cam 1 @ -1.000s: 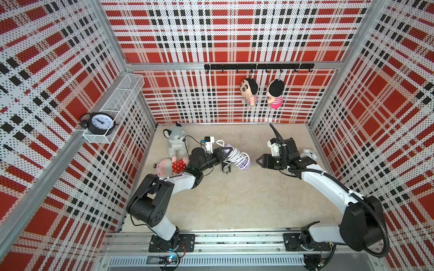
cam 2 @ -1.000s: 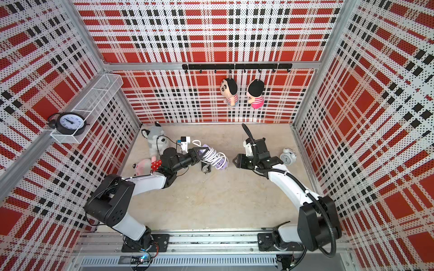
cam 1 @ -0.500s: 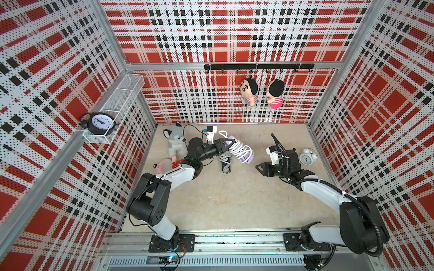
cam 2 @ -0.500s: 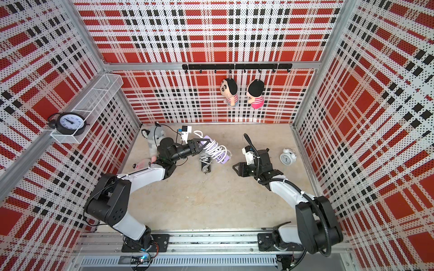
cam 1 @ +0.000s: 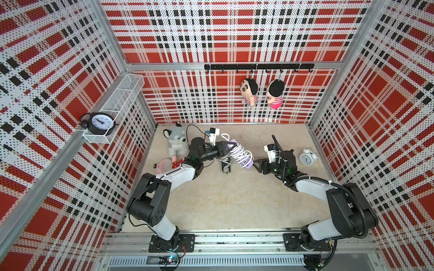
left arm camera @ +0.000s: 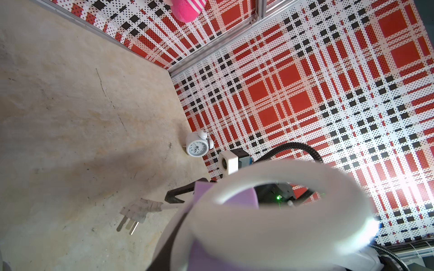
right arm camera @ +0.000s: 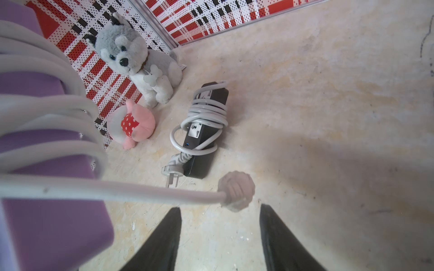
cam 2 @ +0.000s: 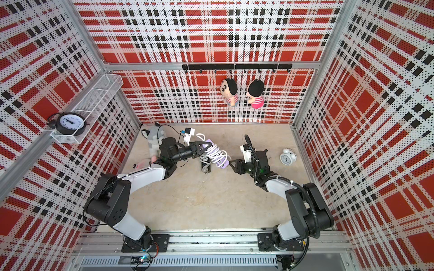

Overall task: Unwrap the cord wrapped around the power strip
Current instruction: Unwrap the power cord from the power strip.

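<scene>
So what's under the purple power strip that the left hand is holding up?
A black power strip lies on the floor, grey cord wound round it, plug at one end. In both top views the purple power strip covers part of it.

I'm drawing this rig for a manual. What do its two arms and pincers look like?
Both the left arm and right arm have white shells between black joints. A ribbed black hose loops along the right one. Left pincer and right pincer have black fingers tapering to points, each with a white camera block at the wrist.
</scene>
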Action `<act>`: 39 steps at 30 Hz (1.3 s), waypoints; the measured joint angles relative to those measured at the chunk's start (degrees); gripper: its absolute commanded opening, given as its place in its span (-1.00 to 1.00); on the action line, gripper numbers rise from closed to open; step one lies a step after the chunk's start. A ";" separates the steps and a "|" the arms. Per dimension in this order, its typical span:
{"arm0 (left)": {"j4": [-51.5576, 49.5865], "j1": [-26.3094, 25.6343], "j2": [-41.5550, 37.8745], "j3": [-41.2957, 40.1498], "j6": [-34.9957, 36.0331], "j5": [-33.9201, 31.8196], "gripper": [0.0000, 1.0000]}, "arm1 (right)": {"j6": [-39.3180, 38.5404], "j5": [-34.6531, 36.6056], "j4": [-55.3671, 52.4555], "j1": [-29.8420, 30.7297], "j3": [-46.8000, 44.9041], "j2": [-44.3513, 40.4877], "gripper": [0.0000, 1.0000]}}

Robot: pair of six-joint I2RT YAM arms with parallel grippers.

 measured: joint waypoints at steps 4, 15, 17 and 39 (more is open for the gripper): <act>-0.04 -0.26 -0.02 0.20 0.31 0.24 -1.00 | -0.81 0.04 -2.51 0.28 2.62 0.90 -0.02; -10.49 -2.21 -4.17 1.53 8.61 -15.67 -1.00 | -3.98 18.36 -37.70 0.92 16.06 -9.51 -0.36; -13.55 -2.36 -3.96 3.13 9.79 -16.31 -1.00 | -6.01 18.82 -40.33 1.81 17.16 -12.66 -0.41; -45.75 -0.79 4.83 21.07 24.52 -7.98 -1.00 | -46.31 14.01 -52.57 12.17 28.00 -10.08 -0.58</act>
